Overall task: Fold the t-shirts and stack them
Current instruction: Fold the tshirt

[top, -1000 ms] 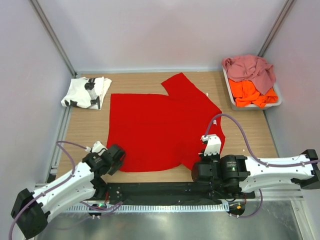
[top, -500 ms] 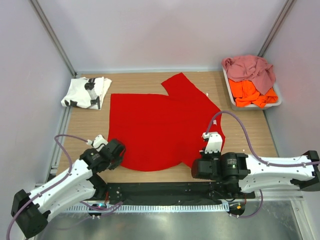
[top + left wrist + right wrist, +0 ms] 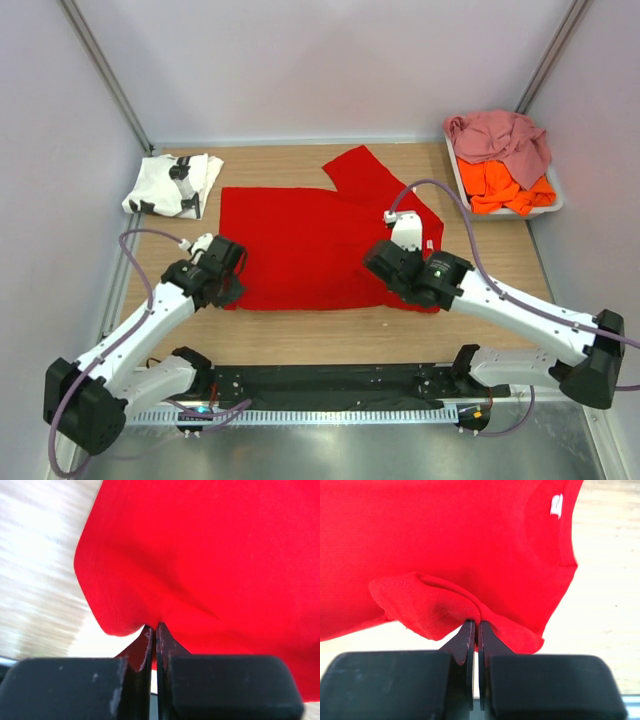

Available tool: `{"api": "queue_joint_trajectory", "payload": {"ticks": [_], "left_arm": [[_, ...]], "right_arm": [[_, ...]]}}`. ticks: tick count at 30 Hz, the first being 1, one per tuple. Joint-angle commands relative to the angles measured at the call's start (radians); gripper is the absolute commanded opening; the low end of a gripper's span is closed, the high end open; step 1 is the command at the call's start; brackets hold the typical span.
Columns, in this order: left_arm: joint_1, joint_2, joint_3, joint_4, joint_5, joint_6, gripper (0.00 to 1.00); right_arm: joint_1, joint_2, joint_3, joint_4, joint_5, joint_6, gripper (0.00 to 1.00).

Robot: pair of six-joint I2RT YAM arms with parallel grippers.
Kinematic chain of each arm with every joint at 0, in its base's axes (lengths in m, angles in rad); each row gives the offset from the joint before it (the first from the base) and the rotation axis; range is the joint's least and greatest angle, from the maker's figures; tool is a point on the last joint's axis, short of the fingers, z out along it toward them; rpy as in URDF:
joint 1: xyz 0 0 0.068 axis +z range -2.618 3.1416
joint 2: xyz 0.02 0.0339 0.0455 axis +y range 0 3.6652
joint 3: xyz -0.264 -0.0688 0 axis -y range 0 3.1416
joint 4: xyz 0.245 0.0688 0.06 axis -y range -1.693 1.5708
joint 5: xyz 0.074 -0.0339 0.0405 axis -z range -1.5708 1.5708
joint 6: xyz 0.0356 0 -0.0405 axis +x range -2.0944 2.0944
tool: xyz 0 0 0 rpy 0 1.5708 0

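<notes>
A bright red t-shirt (image 3: pixel 310 245) lies spread on the wooden table, its near edge lifted and drawn away from the table's front. My left gripper (image 3: pixel 232 288) is shut on the shirt's near left corner (image 3: pixel 150 615). My right gripper (image 3: pixel 383 272) is shut on the near right hem (image 3: pixel 445 612); the collar with its white label (image 3: pixel 556 504) shows beyond it. A folded white t-shirt with black print (image 3: pixel 173 185) sits at the back left. A dusty pink t-shirt (image 3: pixel 500 138) and an orange t-shirt (image 3: pixel 505 186) lie heaped in the tray.
The pale plastic tray (image 3: pixel 458 178) stands at the back right against the wall. Metal rails run along the left and right sides. A black base plate (image 3: pixel 320 382) spans the near edge between the arm mounts.
The left gripper closed on the red shirt's near left corner. Both arms then moved away from the front edge, carrying the shirt's near hem toward the back.
</notes>
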Motion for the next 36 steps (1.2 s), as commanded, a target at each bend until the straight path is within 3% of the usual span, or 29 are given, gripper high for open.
{"api": "queue_joint_trajectory", "payload": {"ticks": [1,7,21,23,25,27,28,29,31,32,36], "left_arm": [[0.053,0.079,0.065,0.062,0.055,0.176,0.00],[0.148,0.216,0.150,0.122,0.124,0.282,0.00],[0.204,0.513,0.335,0.145,0.161,0.363,0.00],[0.219,0.532,0.375,0.131,0.150,0.371,0.06],[0.237,0.575,0.407,0.111,0.133,0.380,0.21],[0.250,0.602,0.458,0.094,0.113,0.382,0.34],[0.254,0.616,0.472,0.076,0.099,0.382,0.42],[0.256,0.616,0.484,0.068,0.099,0.380,0.59],[0.254,0.583,0.498,0.058,0.116,0.372,0.73],[0.254,0.563,0.475,0.062,0.124,0.369,0.80],[0.254,0.416,0.353,0.097,0.137,0.336,0.86]], "right_arm": [[-0.086,0.059,0.049,0.138,-0.024,-0.194,0.01],[-0.215,0.140,0.093,0.218,-0.050,-0.312,0.01],[-0.363,0.356,0.182,0.350,-0.102,-0.516,0.01],[-0.390,0.393,0.201,0.371,-0.099,-0.532,0.01],[-0.412,0.459,0.242,0.368,-0.091,-0.543,0.03],[-0.448,0.500,0.274,0.373,-0.084,-0.549,0.11],[-0.461,0.543,0.308,0.376,-0.085,-0.556,0.27],[-0.470,0.562,0.328,0.370,-0.084,-0.556,0.41],[-0.481,0.601,0.379,0.351,-0.026,-0.550,0.75],[-0.481,0.608,0.394,0.339,0.007,-0.537,0.80],[-0.484,0.536,0.321,0.336,0.039,-0.460,0.92]]}}
